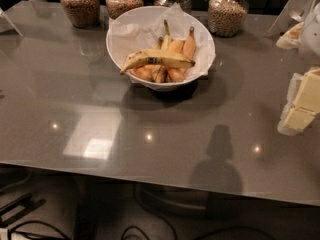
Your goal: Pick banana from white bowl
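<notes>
Grey glossy tabletop [100, 114], lit from above: three small light glints plus a pale rectangular reflection front-left. Dark blob shadow front-right.

White bowl [160, 85] sits centre-back on the tabletop, lined with crumpled white paper [135, 31]. Target banana [157, 59] lies crosswise on top of the pile, yellow with dark marks, stem end pointing left. Other bananas [182, 49] under it stand more upright and look more orange.

Four glass jars, three of them grain-filled, in a row along the back edge, behind the bowl; the nearest ones are just beside its rim.

Hand [302, 104] is at the far right edge of the view, pale cream blocks, above the tabletop and well apart from the bowl. Partly cut off, so can't tell how far open it is. Nothing visibly held.

Below the front edge: dark floor, black cables [30, 229]. Room behind the jars is dark.
</notes>
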Robot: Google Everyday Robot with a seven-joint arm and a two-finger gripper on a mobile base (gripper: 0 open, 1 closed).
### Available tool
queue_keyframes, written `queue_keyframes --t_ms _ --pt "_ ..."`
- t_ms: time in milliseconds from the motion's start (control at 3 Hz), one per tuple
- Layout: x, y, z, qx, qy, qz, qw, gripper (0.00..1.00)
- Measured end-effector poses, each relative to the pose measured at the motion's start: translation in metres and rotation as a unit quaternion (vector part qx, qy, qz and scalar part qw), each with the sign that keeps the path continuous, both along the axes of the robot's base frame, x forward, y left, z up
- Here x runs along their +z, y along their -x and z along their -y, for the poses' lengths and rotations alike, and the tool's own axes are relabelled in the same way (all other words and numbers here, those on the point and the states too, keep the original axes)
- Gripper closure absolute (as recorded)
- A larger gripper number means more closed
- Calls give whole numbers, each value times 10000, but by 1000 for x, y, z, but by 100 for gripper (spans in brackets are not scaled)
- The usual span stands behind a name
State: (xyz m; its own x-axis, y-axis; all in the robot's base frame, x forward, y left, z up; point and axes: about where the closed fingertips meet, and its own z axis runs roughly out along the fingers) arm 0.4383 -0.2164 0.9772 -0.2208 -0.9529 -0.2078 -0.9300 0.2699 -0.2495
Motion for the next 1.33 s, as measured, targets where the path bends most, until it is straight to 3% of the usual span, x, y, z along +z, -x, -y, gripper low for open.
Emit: queue_keyframes --t_ms 667,1000,1333 --pt "2 -4 -7 46 -145 117 9998 0" --pt "2 -22 -28 194 -555 360 9976 0" --pt "5 -58 -59 389 -1127 798 9897 0"
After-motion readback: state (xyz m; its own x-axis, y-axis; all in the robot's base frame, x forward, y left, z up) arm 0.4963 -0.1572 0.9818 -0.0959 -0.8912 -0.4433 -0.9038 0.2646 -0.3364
